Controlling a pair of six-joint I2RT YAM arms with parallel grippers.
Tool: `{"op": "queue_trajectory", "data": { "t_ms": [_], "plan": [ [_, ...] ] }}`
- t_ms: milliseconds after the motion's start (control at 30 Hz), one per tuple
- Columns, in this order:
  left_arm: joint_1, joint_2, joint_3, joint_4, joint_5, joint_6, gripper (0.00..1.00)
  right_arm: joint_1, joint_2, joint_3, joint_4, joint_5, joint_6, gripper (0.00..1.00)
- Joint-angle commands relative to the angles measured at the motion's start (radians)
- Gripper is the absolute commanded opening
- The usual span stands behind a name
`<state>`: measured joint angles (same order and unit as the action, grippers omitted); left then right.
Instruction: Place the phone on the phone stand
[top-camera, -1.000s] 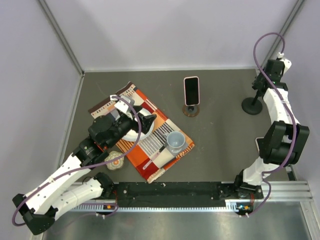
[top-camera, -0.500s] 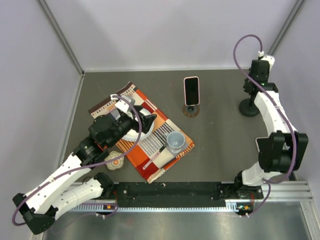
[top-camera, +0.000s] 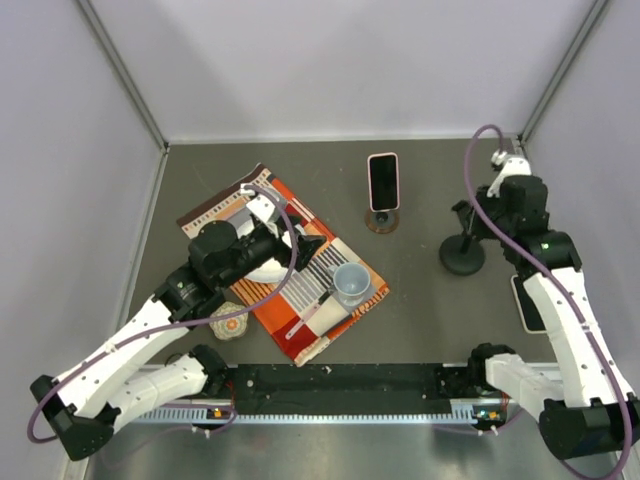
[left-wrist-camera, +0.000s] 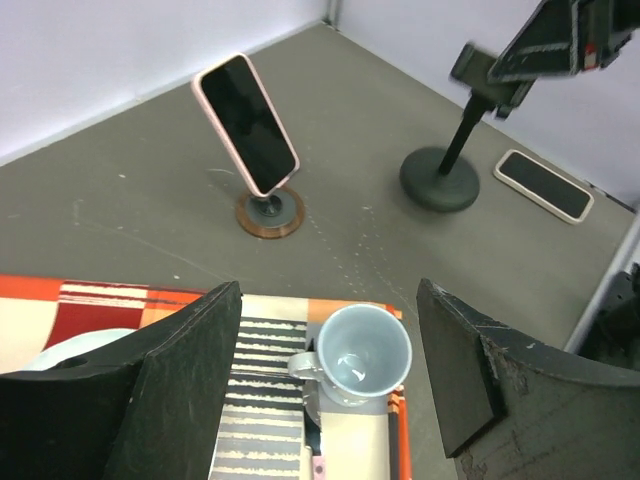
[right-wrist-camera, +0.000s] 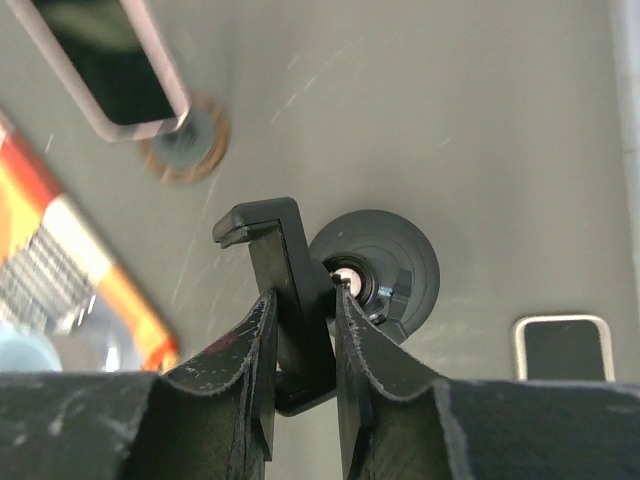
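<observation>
On the right of the table (top-camera: 420, 310), right arm (top-camera: 562, 300) angled forward, pincer (right-wrist-camera: 302, 300) tight on the phone stand (right-wrist-camera: 400, 258).

The right arm (top-camera: 575, 320) partly hides the flat phone (top-camera: 526, 305); a blurred, edge-cut shape is probably the cup (right-wrist-camera: 20, 352).

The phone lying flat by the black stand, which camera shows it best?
Left wrist: the flat phone lies whole and unobstructed beyond the black stand. The top view shows it partly under the right arm; the right wrist view catches only part of it, beside the end effector.
</observation>
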<state>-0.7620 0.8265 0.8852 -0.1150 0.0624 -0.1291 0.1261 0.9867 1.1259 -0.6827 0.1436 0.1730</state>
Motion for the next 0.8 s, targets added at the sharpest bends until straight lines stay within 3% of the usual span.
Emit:
{"op": "queue_trajectory", "data": {
  "t_ms": [0, 200, 400, 567, 767],
  "plan": [
    [-0.003, 0.026, 0.055, 0.012, 0.134, -0.006, 0.76, 0.087, -0.068, -0.057, -0.099, -0.274, -0.093, 0.0],
    [-0.003, 0.082, 0.069, 0.008, 0.247, -0.012, 0.75, 0.11, -0.138, -0.112, -0.123, -0.534, -0.22, 0.0],
    [-0.01, 0.169, 0.093, 0.031, 0.431, -0.053, 0.69, 0.183, -0.197, -0.147, -0.118, -0.673, -0.288, 0.0],
    [-0.072, 0.293, 0.17, 0.032, 0.404, -0.136, 0.65, 0.315, -0.197, -0.172, -0.138, -0.569, -0.329, 0.0],
    [-0.141, 0.416, 0.225, 0.064, 0.405, -0.218, 0.62, 0.352, -0.217, -0.181, -0.15, -0.507, -0.362, 0.0]
  ]
}}
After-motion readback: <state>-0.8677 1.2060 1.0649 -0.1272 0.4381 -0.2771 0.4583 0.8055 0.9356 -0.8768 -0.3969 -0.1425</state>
